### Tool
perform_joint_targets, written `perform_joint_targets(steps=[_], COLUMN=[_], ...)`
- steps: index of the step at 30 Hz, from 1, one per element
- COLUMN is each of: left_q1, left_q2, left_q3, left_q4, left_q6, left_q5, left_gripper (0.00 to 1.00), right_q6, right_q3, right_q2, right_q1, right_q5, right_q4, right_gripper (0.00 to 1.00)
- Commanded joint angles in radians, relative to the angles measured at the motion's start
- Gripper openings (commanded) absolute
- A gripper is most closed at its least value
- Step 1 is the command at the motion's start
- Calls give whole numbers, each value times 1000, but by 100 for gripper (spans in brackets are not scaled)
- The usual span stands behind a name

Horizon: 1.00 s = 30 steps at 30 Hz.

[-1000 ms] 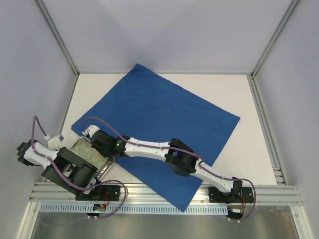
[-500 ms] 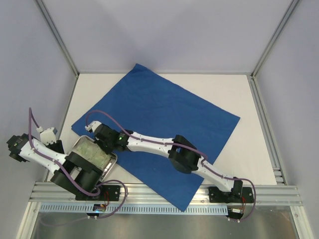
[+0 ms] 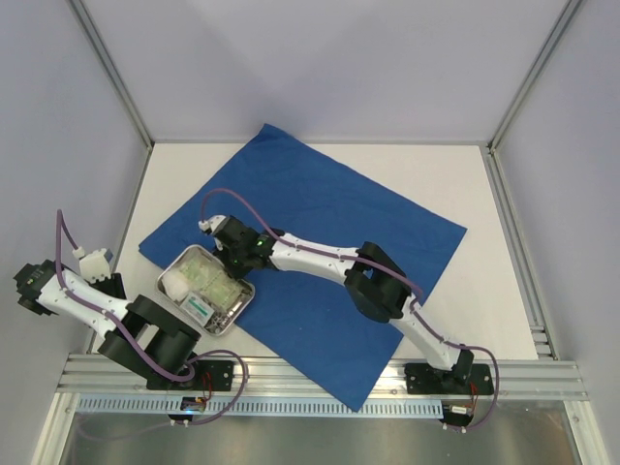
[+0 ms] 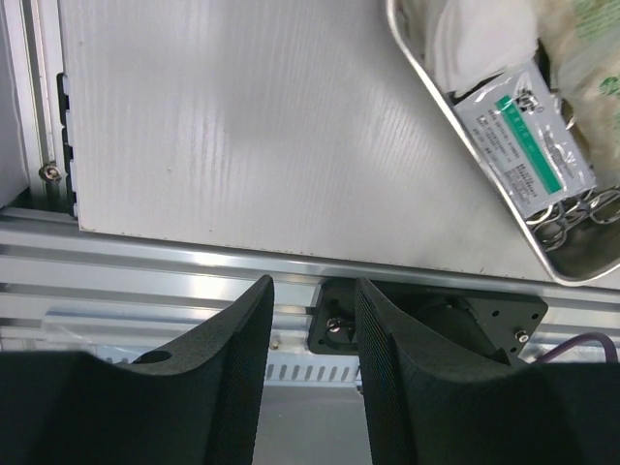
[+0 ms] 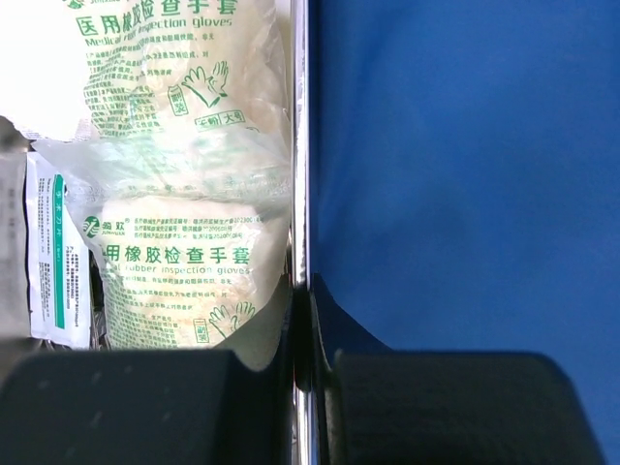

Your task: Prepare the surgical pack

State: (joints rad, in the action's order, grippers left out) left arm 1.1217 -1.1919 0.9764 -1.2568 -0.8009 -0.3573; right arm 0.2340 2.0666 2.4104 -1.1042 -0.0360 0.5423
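Observation:
The surgical pack's blue drape (image 3: 329, 232) lies spread flat across the table. A steel tray (image 3: 250, 294) straddles its near-left edge, holding glove packets (image 5: 174, 262), a green-striped packet (image 4: 523, 136) and white gauze. My right gripper (image 3: 232, 254) reaches across the drape and is shut on the tray's far rim (image 5: 299, 145), the jaws (image 5: 308, 329) pinching the thin steel edge, with blue drape (image 5: 465, 174) beside it. My left gripper (image 3: 109, 284) hangs at the table's left side, apart from the tray. It is open (image 4: 313, 368) with nothing between its fingers.
The aluminium rail (image 3: 320, 373) with both arm bases runs along the near edge. White enclosure walls and frame posts (image 3: 116, 82) bound the table. Steel instruments (image 4: 581, 208) lie in the tray's corner (image 4: 455, 126). Bare white tabletop (image 4: 242, 126) shows left of the tray.
The right gripper dragged the tray away from the rail and to the right, partly onto the drape. The left arm rose a little, its jaws wider.

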Motion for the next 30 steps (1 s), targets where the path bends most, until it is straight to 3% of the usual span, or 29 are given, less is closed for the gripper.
perform_joint_targets(steps=[1,8,15,19,24,30], left_q1=[4,6,6,6,4,4], left_q2=[3,-8,-11,-11,-9,-5], left_q3=[2,1,7,8,7,10], left_q4=[-15,-18,-16,-19,-24,-26], left_q6=[-27,-34,-34,-34,-44,-49], left_q5=[-17,-12,-19,-20,-19,-12], left_gripper=[48,48,48,48,48,48], right_q6=[8,-117,-465,-643,-834,-1093], right_q3=[-65,-266,-401,-451,-592,-619], right_q2=[-155,-253,-318,-330,-399,-386], right_q1=[61,168,286,348,432,495], right_q5=[-71,-153,-285,-278,-260,-96], right_q4=[-105,-120,-6,99,96,111], right_gripper=[0,0,0,0,1,0])
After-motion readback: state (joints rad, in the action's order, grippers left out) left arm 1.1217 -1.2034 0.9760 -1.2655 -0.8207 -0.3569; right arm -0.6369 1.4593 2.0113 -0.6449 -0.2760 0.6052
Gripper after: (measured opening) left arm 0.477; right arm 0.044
